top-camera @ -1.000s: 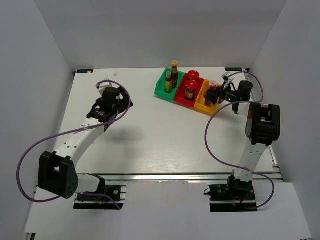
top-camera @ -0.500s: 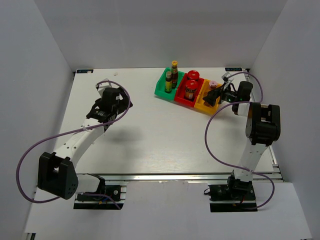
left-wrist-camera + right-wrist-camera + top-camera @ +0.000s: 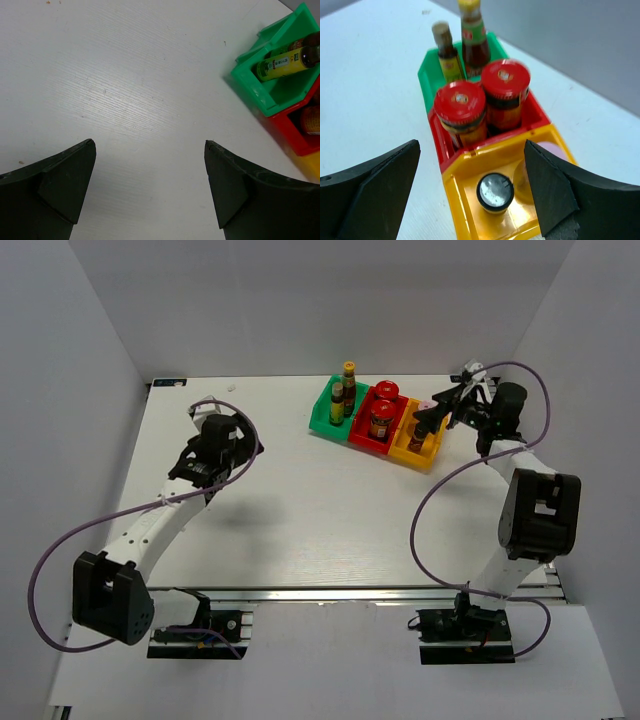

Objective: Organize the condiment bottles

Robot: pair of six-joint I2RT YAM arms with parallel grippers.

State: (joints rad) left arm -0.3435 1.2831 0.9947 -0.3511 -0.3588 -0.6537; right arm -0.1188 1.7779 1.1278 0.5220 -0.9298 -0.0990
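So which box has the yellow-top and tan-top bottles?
The green bin, at the row's end. The red bin holds red-lidded jars; the yellow bin, a black-capped shaker.

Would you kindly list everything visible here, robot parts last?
green plastic bin: one, green, row's left end
red plastic bin: one, red, middle
yellow plastic bin: one, yellow, right end
slim dark yellow- and tan-capped bottles: two, dark, in the green bin
squat red-lidded jars: two, dark, in the red bin
small black-capped shaker: one, dark, in the yellow bin
pale pink-capped bottle: one, pale, beside the shaker
white table: one, white, underneath
purple cables: two, purple, one per arm
left fingers: two, black, open over table
right fingers: two, black, open by the yellow bin
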